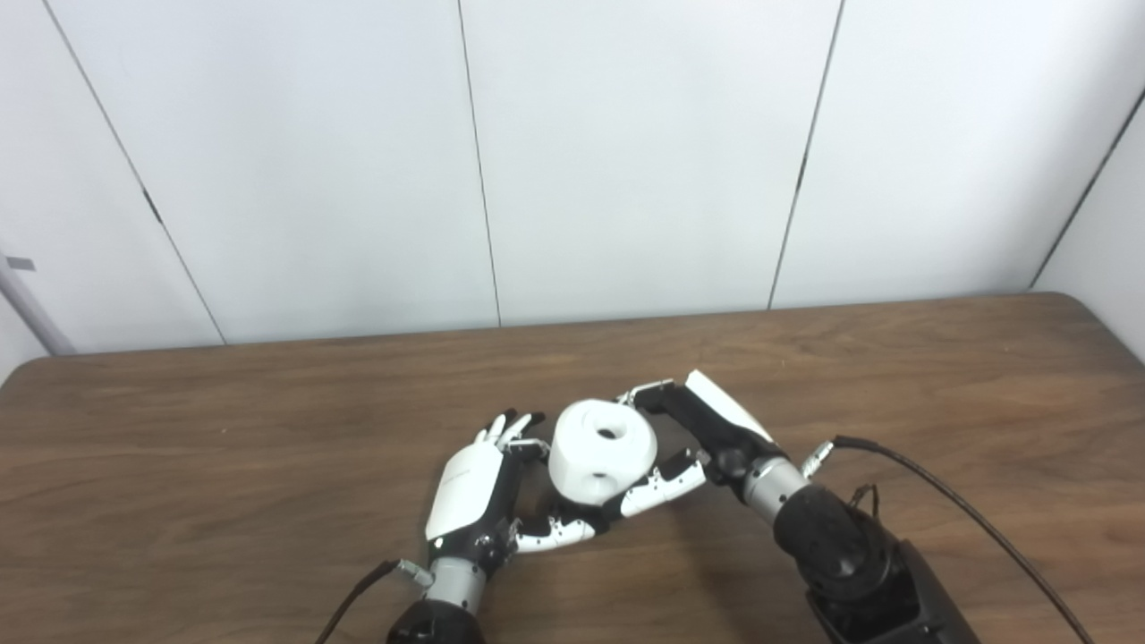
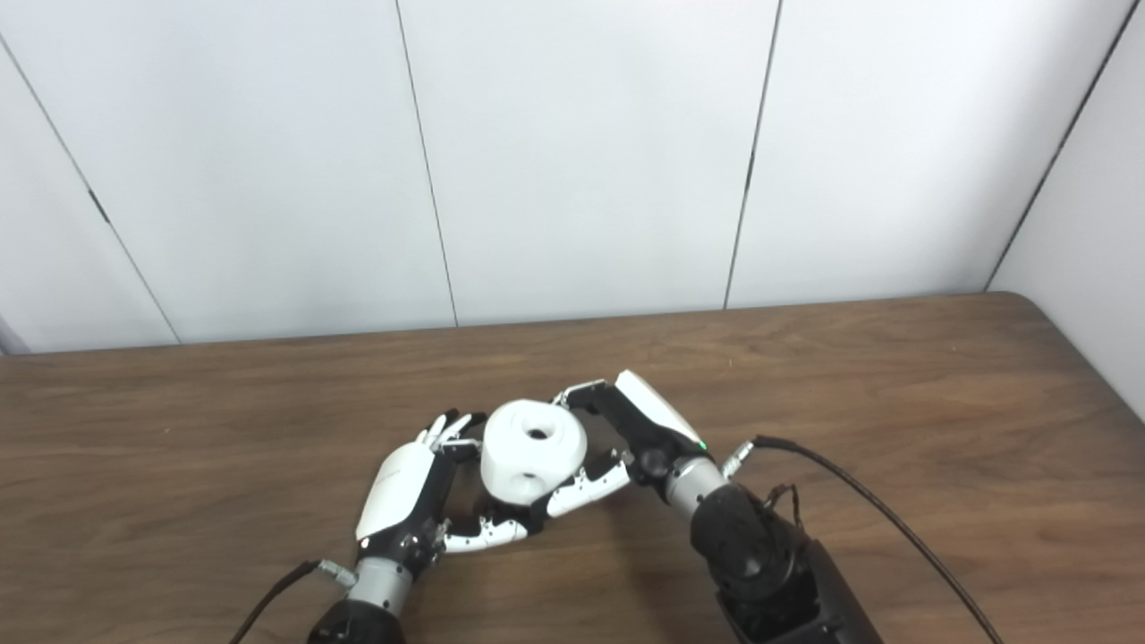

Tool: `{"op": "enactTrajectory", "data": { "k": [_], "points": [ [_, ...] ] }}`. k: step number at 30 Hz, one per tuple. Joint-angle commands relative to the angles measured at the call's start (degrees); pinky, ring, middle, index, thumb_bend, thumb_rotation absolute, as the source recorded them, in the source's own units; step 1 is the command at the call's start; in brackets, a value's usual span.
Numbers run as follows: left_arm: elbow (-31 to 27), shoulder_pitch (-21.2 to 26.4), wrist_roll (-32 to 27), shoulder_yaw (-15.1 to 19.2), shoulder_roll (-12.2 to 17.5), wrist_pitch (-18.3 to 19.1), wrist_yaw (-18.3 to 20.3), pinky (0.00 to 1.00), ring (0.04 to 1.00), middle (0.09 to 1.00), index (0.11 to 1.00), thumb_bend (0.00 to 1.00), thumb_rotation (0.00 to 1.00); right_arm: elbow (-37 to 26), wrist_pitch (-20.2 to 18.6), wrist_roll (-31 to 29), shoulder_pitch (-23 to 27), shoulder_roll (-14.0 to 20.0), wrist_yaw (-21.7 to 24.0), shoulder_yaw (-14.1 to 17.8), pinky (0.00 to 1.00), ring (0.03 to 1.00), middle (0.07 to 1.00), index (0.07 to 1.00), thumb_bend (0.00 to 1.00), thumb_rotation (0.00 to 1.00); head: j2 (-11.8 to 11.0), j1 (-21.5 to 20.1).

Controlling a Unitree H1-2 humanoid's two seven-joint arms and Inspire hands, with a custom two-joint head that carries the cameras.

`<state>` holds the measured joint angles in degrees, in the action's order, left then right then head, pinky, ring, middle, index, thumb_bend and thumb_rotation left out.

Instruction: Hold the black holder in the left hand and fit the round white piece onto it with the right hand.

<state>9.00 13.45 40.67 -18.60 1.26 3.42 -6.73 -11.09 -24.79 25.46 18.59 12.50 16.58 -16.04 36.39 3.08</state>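
Note:
The round white piece, a thick disc with a hole in its top face and another in its side, sits between my two hands over the middle of the table. My right hand grips it from the right, thumb on its near side and fingers curled behind it. My left hand cups its lower left, fingers bent toward it and thumb beneath. The black holder is almost wholly hidden under the piece; only a dark sliver shows there.
The brown wooden table stretches to both sides, with its far edge against a white panelled wall. A black cable loops from my right wrist over the table's right part.

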Motion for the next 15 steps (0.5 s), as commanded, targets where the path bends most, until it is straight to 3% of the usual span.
{"op": "enactTrajectory", "data": {
  "k": [1, 15],
  "points": [
    [-0.2, -1.7, 0.0, -0.6, -0.3, 0.2, -0.8, 1.00, 1.000, 0.923, 0.479, 0.52, 0.05, -1.1, 1.5, 0.4, 1.4, 0.1, -0.9, 0.1, 0.88, 0.885, 0.763, 0.477, 0.51, 0.13, 0.2, 0.1],
    [-2.8, -2.7, 0.1, -1.1, -0.7, 1.7, -0.3, 1.00, 1.000, 0.921, 0.479, 0.52, 0.05, -1.4, 1.5, 0.6, 0.5, -0.1, -0.5, -0.6, 0.90, 0.890, 0.769, 0.478, 0.51, 0.13, 1.0, 0.0]
  ]
}}
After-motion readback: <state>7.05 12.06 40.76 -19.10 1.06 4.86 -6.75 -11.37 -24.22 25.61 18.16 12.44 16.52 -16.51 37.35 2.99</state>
